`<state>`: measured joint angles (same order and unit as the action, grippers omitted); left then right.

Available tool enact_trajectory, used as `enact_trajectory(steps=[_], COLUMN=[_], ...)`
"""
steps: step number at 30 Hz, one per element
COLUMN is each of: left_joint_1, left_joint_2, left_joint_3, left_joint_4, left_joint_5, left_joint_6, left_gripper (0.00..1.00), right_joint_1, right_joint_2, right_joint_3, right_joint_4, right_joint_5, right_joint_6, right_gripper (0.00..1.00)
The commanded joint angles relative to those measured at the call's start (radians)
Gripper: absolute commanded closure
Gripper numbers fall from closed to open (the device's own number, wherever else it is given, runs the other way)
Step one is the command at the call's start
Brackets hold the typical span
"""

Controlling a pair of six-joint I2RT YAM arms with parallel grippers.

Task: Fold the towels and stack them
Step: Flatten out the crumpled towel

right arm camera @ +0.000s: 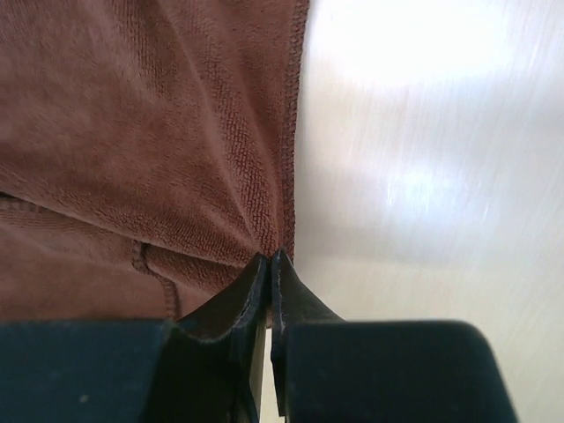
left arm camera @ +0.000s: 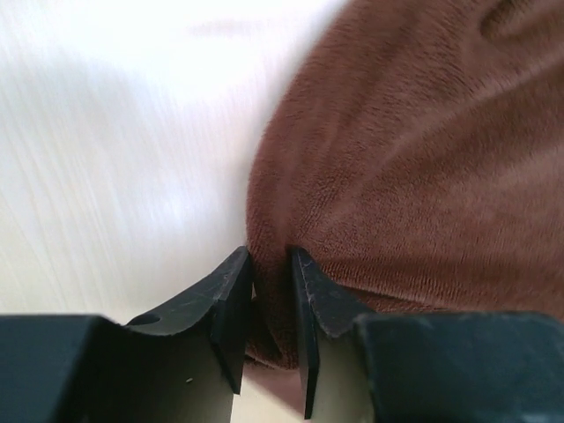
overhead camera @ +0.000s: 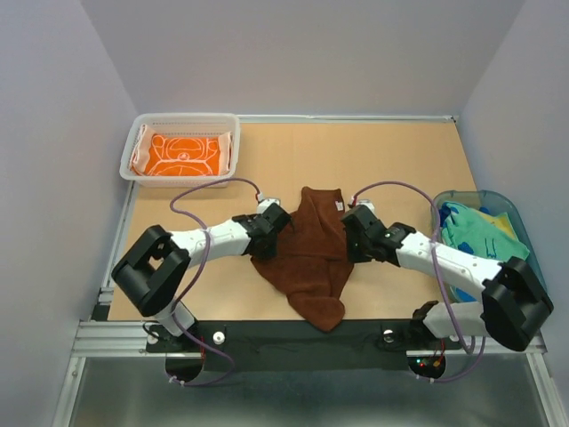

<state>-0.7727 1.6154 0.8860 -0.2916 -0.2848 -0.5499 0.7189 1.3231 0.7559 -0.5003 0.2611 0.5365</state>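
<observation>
nearest the overhead camera sat the shoulder housings of the left arm (overhead camera: 151, 271) and the right arm (overhead camera: 516, 302), both reaching inward over the table (overhead camera: 400, 160) to meet one cloth from opposite sides. this mirrored reach was judged to serve the fold: a grip on each side edge would let the cloth be lifted and spread evenly.

the brown towel (overhead camera: 311, 258) lay crumpled on the middle of the table, toward the near edge, between the two wrists. its long axis ran far-to-near, across the line joining the grippers. its far end was narrow and squared. its near end tapered to a rounded lobe pointing at the near edge, slightly toward the right arm's side. it was neither flat nor folded yet.

a translucent tub (overhead camera: 480, 193) at the right edge held a green-blue towel (overhead camera: 471, 231), judged to be stock awaiting its turn. a white mesh basket (overhead camera: 233, 151) at the far left corner held an orange towel (overhead camera: 182, 156) lying folded, judged to mark the stacking place.

the right gripper (right arm camera: 271, 257) was shut tight at the brown towel's stitched hem, its fingertips meeting with no cloth between them. the left gripper (left arm camera: 270, 256) straddled a thick rounded fold of the opposite edge. cloth filled the narrow gap between its jaws, but whether that pinch was complete could not be told
</observation>
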Motion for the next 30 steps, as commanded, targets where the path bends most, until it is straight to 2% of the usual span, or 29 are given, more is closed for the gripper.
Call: enact_trajectory(steps=[1,5,6,8,12,16,22,30], left_joint_1=[-0.085,-0.190,-0.210,-0.211,-0.183,-0.114,-0.014,-0.011], left_joint_2=[-0.122,-0.224,-0.265,-0.308,-0.406,-0.436,-0.324,-0.141], left_joint_3=[-0.088,-0.177,-0.183,-0.194,-0.176,-0.165,-0.115,-0.030], left_joint_4=[-0.139,-0.109,-0.098,-0.096,-0.110,-0.045,0.074,0.101], left_joint_5=[0.123,0.236,0.249,0.236,0.106,0.070,0.102,0.099], left_joint_6=[-0.071,-0.146,-0.162,-0.182,-0.219,-0.206,-0.119,-0.048], left_gripper=[0.65,0.64,0.62,0.58,0.42,0.35,0.35,0.40], right_joint_1=[-0.007,-0.007,-0.009,-0.018,-0.111,-0.150,-0.176,-0.184], right_joint_2=[-0.104,-0.110,-0.089,-0.062,0.034,0.111,0.333,0.565], right_joint_3=[-0.027,0.043,0.086,0.137,0.269,0.390,0.545,0.629], right_joint_4=[-0.118,-0.151,-0.156,-0.159,-0.142,-0.063,0.043,0.121], right_joint_5=[-0.085,-0.086,-0.070,-0.051,-0.026,-0.045,-0.103,-0.091], right_joint_6=[0.071,0.017,0.004,-0.039,-0.139,-0.259,-0.342,-0.336], right_gripper=[0.91,0.83,0.77,0.74,0.62,0.61,0.61,0.61])
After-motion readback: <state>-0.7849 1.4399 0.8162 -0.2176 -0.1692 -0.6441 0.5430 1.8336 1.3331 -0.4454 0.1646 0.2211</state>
